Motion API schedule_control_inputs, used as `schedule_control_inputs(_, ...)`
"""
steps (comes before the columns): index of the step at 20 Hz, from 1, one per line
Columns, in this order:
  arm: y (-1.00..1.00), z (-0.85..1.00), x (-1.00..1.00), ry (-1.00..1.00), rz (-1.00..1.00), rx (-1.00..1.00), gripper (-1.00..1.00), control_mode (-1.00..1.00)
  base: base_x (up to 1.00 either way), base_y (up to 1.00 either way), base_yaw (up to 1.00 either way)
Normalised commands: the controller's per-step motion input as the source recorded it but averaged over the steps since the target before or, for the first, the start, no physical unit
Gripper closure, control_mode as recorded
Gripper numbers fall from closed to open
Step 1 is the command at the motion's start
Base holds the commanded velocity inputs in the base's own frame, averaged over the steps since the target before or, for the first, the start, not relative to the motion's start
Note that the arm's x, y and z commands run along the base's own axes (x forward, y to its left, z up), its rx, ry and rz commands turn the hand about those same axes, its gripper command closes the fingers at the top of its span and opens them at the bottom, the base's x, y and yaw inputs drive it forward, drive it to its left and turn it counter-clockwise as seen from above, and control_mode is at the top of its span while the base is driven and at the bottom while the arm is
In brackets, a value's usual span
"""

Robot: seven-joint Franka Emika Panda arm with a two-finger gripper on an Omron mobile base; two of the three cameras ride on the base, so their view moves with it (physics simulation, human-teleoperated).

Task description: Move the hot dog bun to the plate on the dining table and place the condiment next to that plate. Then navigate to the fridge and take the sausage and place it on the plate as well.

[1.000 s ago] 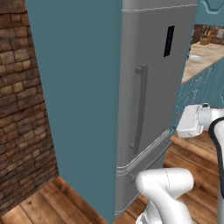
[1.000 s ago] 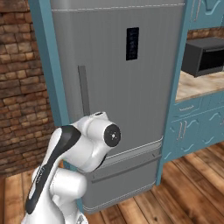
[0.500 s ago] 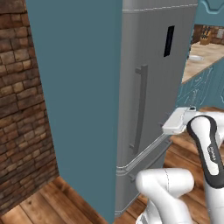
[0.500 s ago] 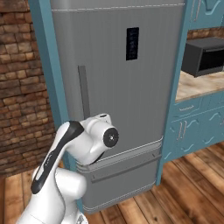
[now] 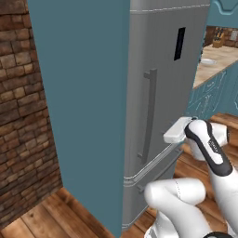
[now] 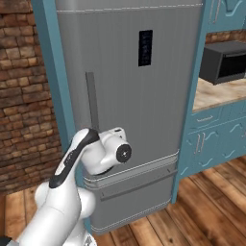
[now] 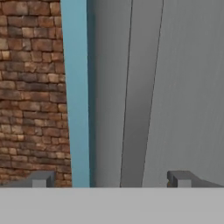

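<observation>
Directly ahead stands the fridge (image 6: 129, 86), a tall grey steel unit with its doors shut, so nothing of its inside can be seen. It sits upright, its long axis vertical, its front turned toward the robot. A teal panel (image 5: 79, 107) encloses its left side, and beyond that runs a red-brown brick wall (image 5: 23, 125). Wooden plank flooring (image 6: 206, 206) spreads out below. To the right of the fridge are teal base cabinets (image 6: 211, 144) under a pale stone counter (image 6: 218, 91), with a dark microwave (image 6: 226, 60) standing on it. In the left base view a knife block (image 5: 217, 41) stands far back on that counter.

On the upper door a long grey handle (image 6: 92, 101) runs vertically near the door's left edge, and a small black display panel (image 6: 145, 48) sits higher and to the right. A horizontal seam low on the front separates the upper door from a lower drawer (image 6: 129, 192), which carries its own horizontal bar.

The arm's white and dark links rise in front of the lower part of the fridge, hiding some of the door and seam. The gripper (image 7: 109, 178) points at the door, close to the vertical handle, which runs top to bottom through the hand view between the fingertips (image 7: 41, 178). Its jaws are spread wide and hold nothing, not touching the handle.
</observation>
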Motion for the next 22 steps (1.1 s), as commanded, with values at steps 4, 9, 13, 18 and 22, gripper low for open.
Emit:
schedule_control_inputs(4,0.00,-0.18,0.53,0.00,0.00,0.00,-1.00,-1.00,0.00,0.00,0.00)
schedule_control_inputs(9,0.05,-0.02,0.20,0.00,0.00,0.00,-1.00,-1.00,0.00,0.00,0.00)
schedule_control_inputs(13,0.15,0.00,0.07,0.00,0.00,0.00,-1.00,-1.00,0.00,0.00,0.00)
schedule_control_inputs(18,0.16,0.00,0.04,0.00,0.00,0.00,-1.00,-1.00,0.00,0.00,0.00)
schedule_control_inputs(22,0.14,0.00,0.11,0.00,0.00,0.00,-1.00,-1.00,0.00,0.00,0.00)
